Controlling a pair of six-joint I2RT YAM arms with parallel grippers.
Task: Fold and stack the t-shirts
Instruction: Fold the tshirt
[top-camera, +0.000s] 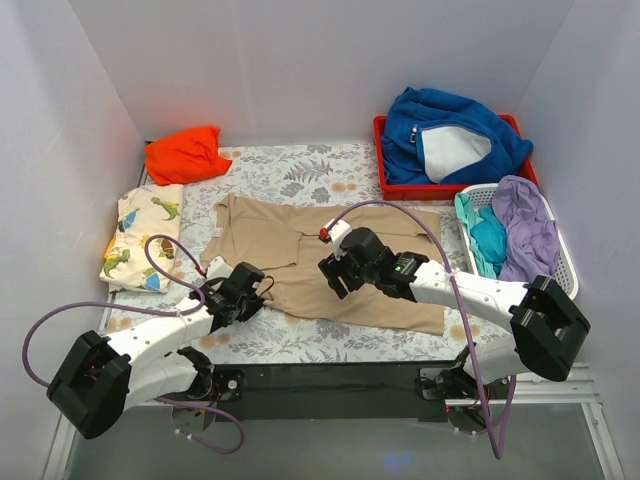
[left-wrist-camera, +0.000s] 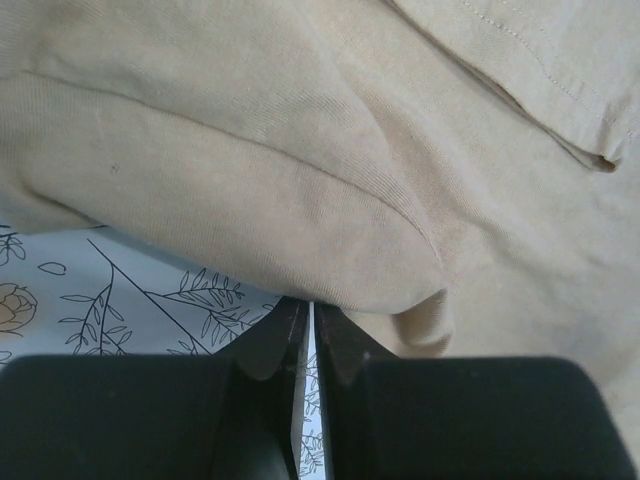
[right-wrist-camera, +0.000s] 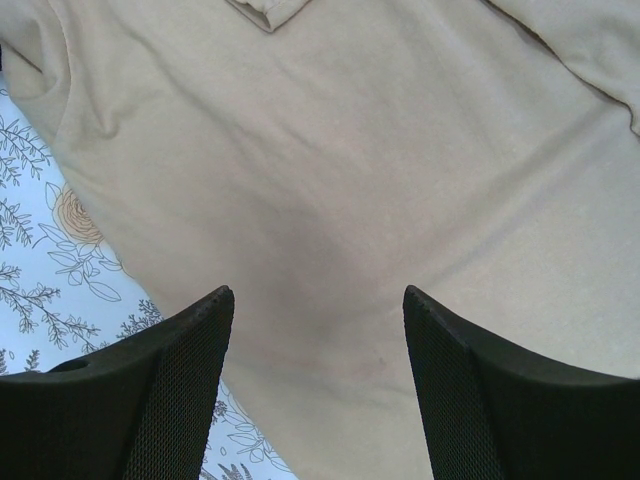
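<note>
The tan shirt (top-camera: 340, 265) lies spread on the table (top-camera: 300, 170) in the middle of the top view, mostly flat, with a flap lying over its upper left part. The orange shirt (top-camera: 183, 153) sits bunched at the upper left and the dinosaur shirt (top-camera: 145, 235) lies just below it, both apart from the arms. We judge the tan shirt light, thin and limp: it will sag and crease wherever it is lifted. A single layer can slip from a shallow pinch, so we want a deep bite on a hem or doubled edge, not the flat middle. The left pincer (top-camera: 248, 290) is clenched to a thin slit at the shirt's lower left edge, its tips right against a rolled fold of cloth. We cannot tell whether any cloth is caught between them. The right pincer (top-camera: 338, 272) hangs released over the shirt's flat middle, jaws wide, grasping nothing. For an even fold we would take two points well apart along one edge, so the cloth lifts as a straight line.
</note>
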